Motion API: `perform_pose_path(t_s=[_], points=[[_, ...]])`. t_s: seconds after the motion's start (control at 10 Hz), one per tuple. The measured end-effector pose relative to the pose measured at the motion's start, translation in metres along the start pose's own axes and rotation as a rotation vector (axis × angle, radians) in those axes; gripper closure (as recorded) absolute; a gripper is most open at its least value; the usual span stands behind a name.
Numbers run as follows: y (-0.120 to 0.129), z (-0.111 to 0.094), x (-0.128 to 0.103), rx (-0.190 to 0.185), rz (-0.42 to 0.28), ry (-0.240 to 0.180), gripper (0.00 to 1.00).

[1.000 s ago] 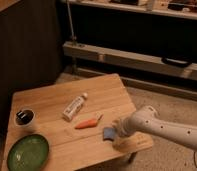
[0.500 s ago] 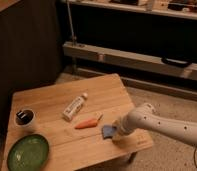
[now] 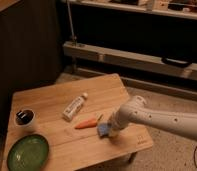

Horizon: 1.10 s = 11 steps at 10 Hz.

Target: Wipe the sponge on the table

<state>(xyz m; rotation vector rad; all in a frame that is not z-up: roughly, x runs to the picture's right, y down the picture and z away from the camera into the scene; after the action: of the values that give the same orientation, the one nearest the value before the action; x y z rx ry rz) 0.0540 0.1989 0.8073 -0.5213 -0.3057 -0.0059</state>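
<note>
Camera view shows the gripper (image 3: pixel 111 131) at the end of the white arm at the right edge of the small, flat blue-purple sponge (image 3: pixel 103 130) with wavy edges. Whether the gripper is open or clamped on the sponge cannot be told from here.

Compared with a second ago, gripper and sponge have both moved a little to the left, closing in on the stem end of the orange carrot (image 3: pixel 87 123). That shared shift suggests the sponge is being carried over the wood, and the carrot now sits in its path.

The sponge is just above the low, light wooden plank-grain table (image 3: pixel 47 97), in its near right part. It is just right of the carrot and well apart from the table's right edge. Only its left half shows, and the rest is covered by the gripper.
</note>
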Motion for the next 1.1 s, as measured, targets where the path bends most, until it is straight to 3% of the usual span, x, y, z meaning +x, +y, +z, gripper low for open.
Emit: perform_pose_path(t_s=[0.2, 0.5, 0.8, 1.1], points=[[-0.005, 0.006, -0.024, -0.018, -0.088, 0.010, 0.94], [-0.003, 0.019, -0.047, -0.058, -0.168, 0.005, 0.94], [-0.003, 0.028, -0.060, -0.082, -0.204, -0.008, 0.94], [-0.031, 0.038, -0.072, -0.080, -0.212, -0.029, 0.94]])
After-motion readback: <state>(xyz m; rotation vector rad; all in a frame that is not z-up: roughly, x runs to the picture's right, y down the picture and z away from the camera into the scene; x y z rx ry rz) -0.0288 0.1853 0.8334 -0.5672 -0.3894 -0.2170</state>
